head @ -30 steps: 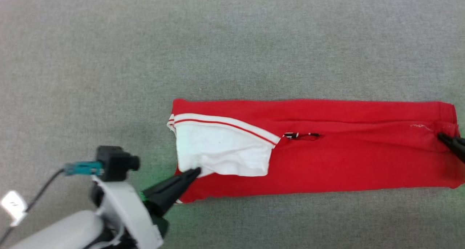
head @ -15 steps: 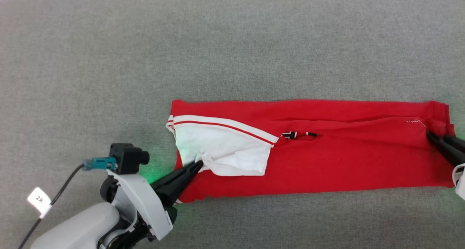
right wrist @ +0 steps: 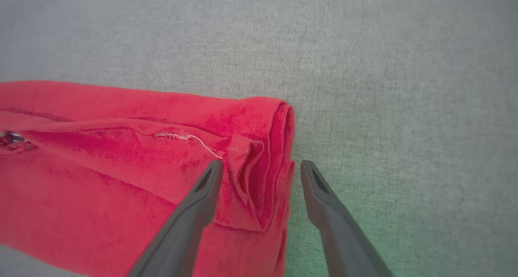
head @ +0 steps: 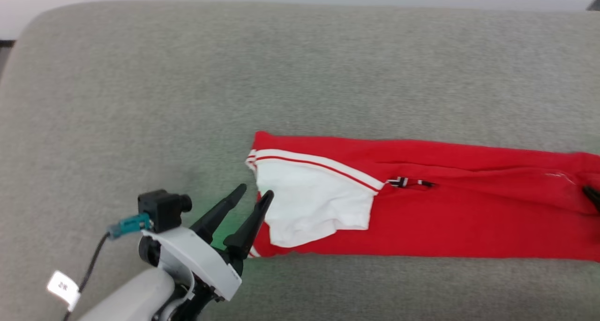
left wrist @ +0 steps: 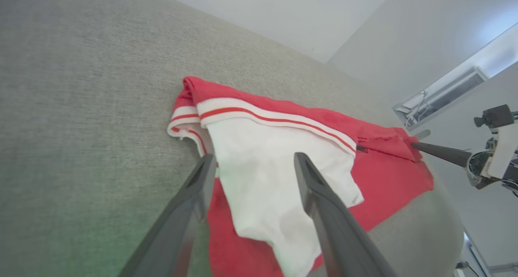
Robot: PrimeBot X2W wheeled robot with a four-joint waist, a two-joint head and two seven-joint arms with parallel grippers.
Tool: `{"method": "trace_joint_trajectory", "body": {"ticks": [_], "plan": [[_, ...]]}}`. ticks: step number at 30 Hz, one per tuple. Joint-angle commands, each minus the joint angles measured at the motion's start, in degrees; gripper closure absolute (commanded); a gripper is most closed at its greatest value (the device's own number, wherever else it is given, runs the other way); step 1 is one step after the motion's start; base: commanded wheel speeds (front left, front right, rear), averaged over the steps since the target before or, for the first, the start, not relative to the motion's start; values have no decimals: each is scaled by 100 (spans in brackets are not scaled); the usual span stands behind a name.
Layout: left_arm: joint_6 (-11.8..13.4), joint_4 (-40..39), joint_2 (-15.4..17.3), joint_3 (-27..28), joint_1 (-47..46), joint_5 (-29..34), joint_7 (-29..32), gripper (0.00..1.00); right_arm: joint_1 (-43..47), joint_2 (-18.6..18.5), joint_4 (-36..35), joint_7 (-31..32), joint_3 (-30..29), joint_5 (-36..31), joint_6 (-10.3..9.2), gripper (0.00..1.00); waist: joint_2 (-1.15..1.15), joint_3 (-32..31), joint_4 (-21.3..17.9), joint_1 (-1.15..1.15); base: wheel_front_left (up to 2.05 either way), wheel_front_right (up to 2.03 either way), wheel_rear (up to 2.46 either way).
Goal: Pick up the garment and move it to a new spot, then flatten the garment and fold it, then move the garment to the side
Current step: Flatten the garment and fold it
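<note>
The garment [head: 468,227] lies folded into a long red band on the grey surface, its white sleeve [head: 314,199] with red-and-white trim on top at the left end. My left gripper [head: 255,191] stands open just left of the sleeve, holding nothing. In the left wrist view its fingers [left wrist: 254,157] straddle the sleeve's near edge above the garment [left wrist: 388,184]. My right gripper [right wrist: 261,163] is open too, with the garment's [right wrist: 101,180] bunched right end between its spread fingers. One dark finger [head: 591,195] of it shows at the head view's right edge.
The grey fabric surface [head: 187,100] stretches wide behind and to the left of the garment, with a rounded far-left corner and a pale wall beyond. A cable and a tag [head: 63,287] hang off my left wrist.
Both grippers have opened and let go of the garment's ends. The left one has drawn back off the sleeve. The head camera has shifted, so the whole picture sits differently.
</note>
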Motion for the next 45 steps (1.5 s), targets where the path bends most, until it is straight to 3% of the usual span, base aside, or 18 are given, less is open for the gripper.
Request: {"method": "trace_joint_trajectory", "body": {"ticks": [1, 7, 12, 19, 25, 26, 27, 28, 45], "plan": [[28, 98, -97, 132, 168, 180, -18, 0, 85, 42, 69, 71, -51, 72, -9, 0, 0, -8, 195, 0, 0, 0, 0], [-116, 528, -755, 1142, 653, 1054, -14, 0, 225, 14, 378, 543, -148, 292, -9, 0, 0, 57, 454, 0, 0, 0, 0], [-107, 590, -1250, 2118, 969, 2315, -15, 0, 393, 101, 471, 1050, -68, 447, -9, 0, 0, 57, 544, 0, 0, 0, 0], [-6, 379, -1903, 3364, 1358, 4166, -15, 0, 361, 338, 466, 1413, -13, 344, -3, 0, 0, 48, 497, 0, 0, 0, 0], [-99, 118, -2289, 4156, 1560, 5221, -14, 0, 231, 516, 463, 1495, -72, 176, -1, 1, 0, 49, 382, 0, 0, 0, 0], [-130, 83, -2322, 4248, 1585, 5371, -15, 0, 197, 547, 472, 1509, -91, 146, -1, 51, 0, 50, 359, 0, 0, 0, 0], [-141, 68, -2376, 4324, 1621, 5487, -15, 0, 165, 583, 431, 1510, -107, 134, -1, 72, 0, 53, 342, 0, 0, 0, 0], [-162, 47, -2426, 4407, 1643, 5587, -15, 0, 117, 615, 426, 1454, -152, 91, 11, 100, 0, 60, 320, 0, 0, 0, 0], [-504, -71, -2906, 5464, 1920, 6326, -15, 0, -230, 493, 984, 931, -1039, -247, -13, 100, 0, 153, -164, 0, 0, 0, 0]]}}
